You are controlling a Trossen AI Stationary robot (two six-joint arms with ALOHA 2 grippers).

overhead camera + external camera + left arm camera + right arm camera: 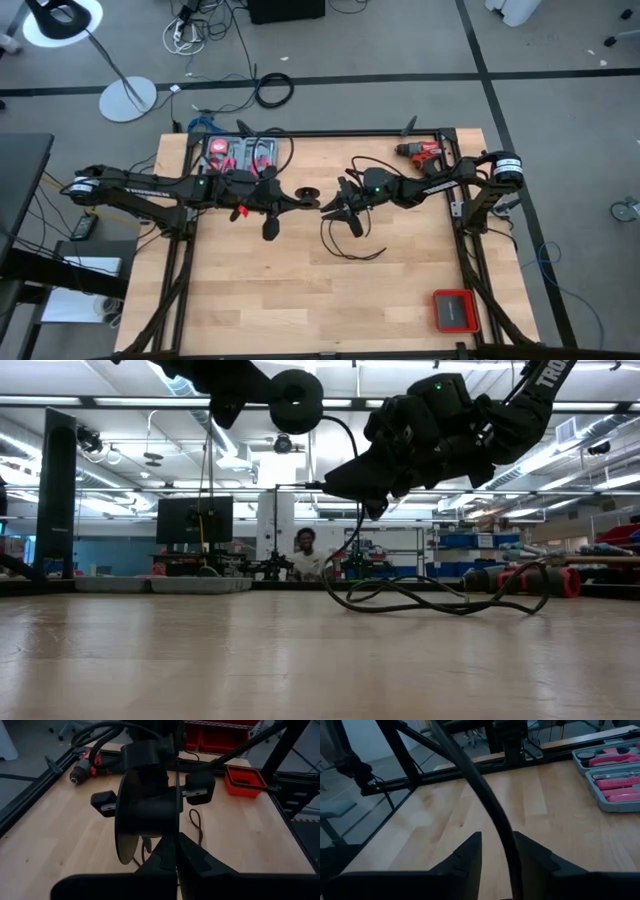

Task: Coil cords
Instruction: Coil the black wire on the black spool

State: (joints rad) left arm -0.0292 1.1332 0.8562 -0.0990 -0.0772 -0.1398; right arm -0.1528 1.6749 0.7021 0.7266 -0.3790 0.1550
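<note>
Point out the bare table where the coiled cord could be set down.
Free: the near half of the table, between the left frame edge and the red tray. Crowded: the middle, where the left gripper and right gripper meet over the loose cord; the far edge holds the tool case and red drill.

The table (400, 300) under both claws is pale wood in glued strips, smooth with a soft satin sheen, framed by matt black metal rails (330, 133). The cord (490, 805) running between the right gripper's (497, 851) matt black plastic-looking fingers (465, 855) looks like smooth, faintly shiny rubber, and the spool (145, 815) in front of the left gripper (176, 851) is matt black plastic. Beyond that spool lie a red-and-black drill (87, 765) in dull plastic and a red plastic tray (245, 781), while past the right claw sits a grey plastic case (615, 775) of pink-handled tools.
</note>
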